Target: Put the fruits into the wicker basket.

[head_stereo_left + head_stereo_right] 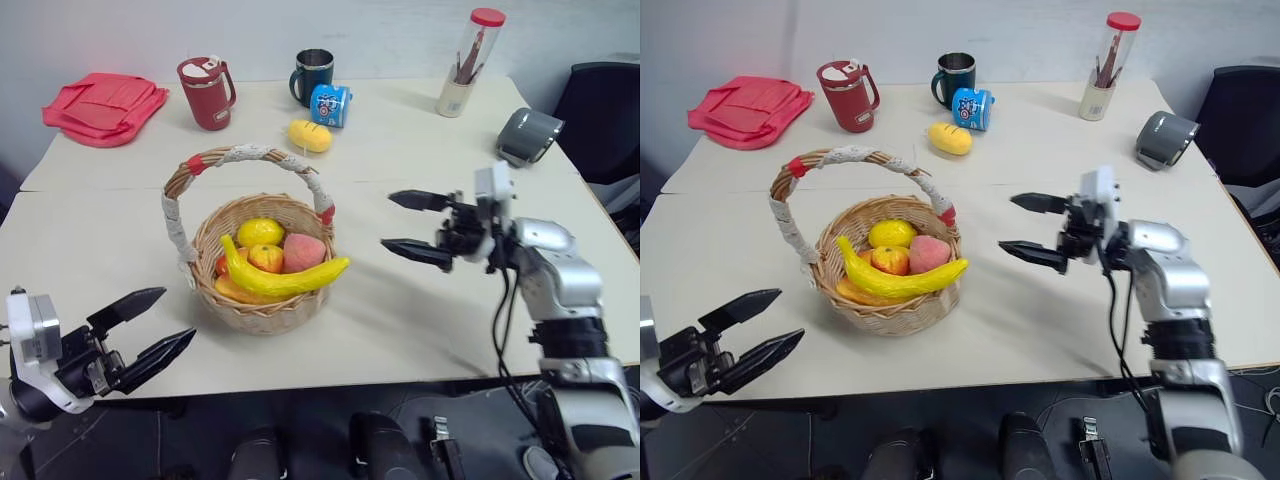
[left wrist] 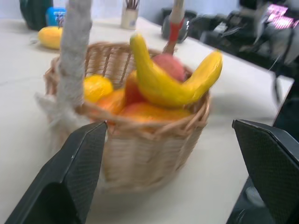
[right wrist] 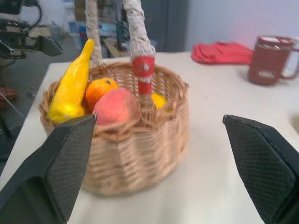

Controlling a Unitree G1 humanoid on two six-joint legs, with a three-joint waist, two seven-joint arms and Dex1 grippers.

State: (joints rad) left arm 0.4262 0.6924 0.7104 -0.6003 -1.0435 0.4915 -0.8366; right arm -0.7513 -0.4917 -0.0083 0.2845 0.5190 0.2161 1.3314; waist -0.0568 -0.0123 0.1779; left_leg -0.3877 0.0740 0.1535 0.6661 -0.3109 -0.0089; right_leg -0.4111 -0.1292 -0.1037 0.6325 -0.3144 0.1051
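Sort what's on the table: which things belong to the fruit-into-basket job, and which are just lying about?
Job:
- wicker basket
- banana, peach, lemon and other fruits in it

Lying about:
- yellow toy-like thing out on the table near the mugs
- red mug
- dark mug
- blue can
- pen cup
- pink cloth
- grey mug

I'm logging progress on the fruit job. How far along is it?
Done: the banana, peach and other fruits lie in the basket. Nothing is in hand: the left hand and right hand are open and empty. Left: no fruit on the table.
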